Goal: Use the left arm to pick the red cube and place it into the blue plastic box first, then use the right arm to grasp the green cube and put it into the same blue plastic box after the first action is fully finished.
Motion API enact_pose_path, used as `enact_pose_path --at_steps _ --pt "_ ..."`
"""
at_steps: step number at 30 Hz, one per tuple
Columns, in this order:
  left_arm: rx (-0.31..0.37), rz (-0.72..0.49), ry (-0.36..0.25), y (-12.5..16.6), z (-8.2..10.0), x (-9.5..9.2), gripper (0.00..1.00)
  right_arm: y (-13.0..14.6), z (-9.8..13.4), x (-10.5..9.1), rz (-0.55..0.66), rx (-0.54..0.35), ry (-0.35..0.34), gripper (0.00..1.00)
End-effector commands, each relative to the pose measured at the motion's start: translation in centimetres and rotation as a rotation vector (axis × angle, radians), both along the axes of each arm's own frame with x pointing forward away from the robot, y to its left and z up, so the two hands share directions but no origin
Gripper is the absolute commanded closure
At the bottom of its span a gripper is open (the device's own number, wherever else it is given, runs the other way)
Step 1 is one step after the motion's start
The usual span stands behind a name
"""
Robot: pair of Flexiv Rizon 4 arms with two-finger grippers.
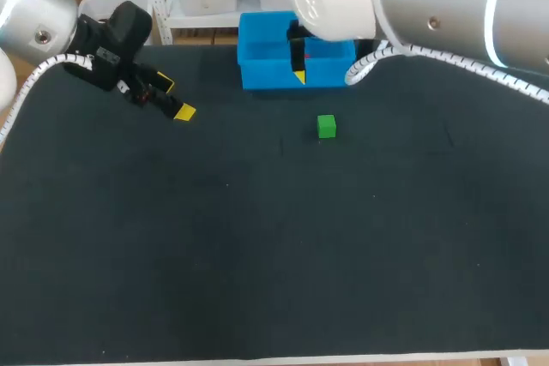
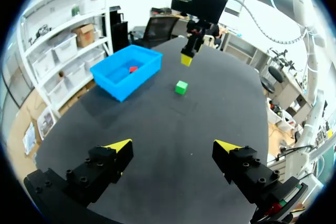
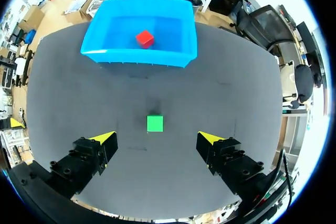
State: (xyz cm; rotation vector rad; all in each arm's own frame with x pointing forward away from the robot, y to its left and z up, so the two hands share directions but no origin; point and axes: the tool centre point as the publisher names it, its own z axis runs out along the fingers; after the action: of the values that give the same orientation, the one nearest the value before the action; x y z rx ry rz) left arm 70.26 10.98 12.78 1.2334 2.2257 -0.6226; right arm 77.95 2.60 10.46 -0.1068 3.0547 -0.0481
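"Where was the red cube (image 3: 145, 38) when you looked?"

"Lying on the floor of the blue box (image 3: 139, 57). The box sat at twelve o'clock on the dark worktop (image 1: 257, 255), right at its far edge."

"And the green cube (image 3: 154, 123)?"

"Out on the bare worktop, at about five o'clock from the box, near it but not touching. Nothing held it."

"What about the left hand (image 2: 173, 146)?"

"It was off at ten o'clock, well apart from both cubes. Its fingers were spread wide with nothing between them, and it pointed across toward the box."

"And the right hand (image 3: 157, 137)?"

"It hung in the air above the worktop on the near side of the box. Its yellow tips were wide apart and gripped nothing. Seen from its own wrist, the green cube lay below, just ahead of the gap between the fingers and about midway across it. The box with the red cube was farther ahead."
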Motion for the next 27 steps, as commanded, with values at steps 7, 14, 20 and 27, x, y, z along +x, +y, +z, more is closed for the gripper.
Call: enact_pose_path --at_steps 7,14,20,27 --pt "-0.005 -0.003 -0.003 0.1 -0.1 0.0 0.00 -0.3 -2.8 -1.2 -0.019 0.019 -0.045 0.00" --pt "-0.005 -0.003 -0.003 0.1 -0.1 0.0 0.00 -0.2 -4.7 -1.9 -0.020 0.016 -0.052 0.00" --pt "-0.005 -0.003 -0.003 0.1 -0.1 0.0 0.00 0.1 -6.4 -2.0 -0.008 0.011 -0.056 0.00" --pt "-0.005 -0.003 -0.003 0.1 -0.1 0.0 0.00 0.5 -7.7 -1.7 0.021 0.012 -0.065 0.00"
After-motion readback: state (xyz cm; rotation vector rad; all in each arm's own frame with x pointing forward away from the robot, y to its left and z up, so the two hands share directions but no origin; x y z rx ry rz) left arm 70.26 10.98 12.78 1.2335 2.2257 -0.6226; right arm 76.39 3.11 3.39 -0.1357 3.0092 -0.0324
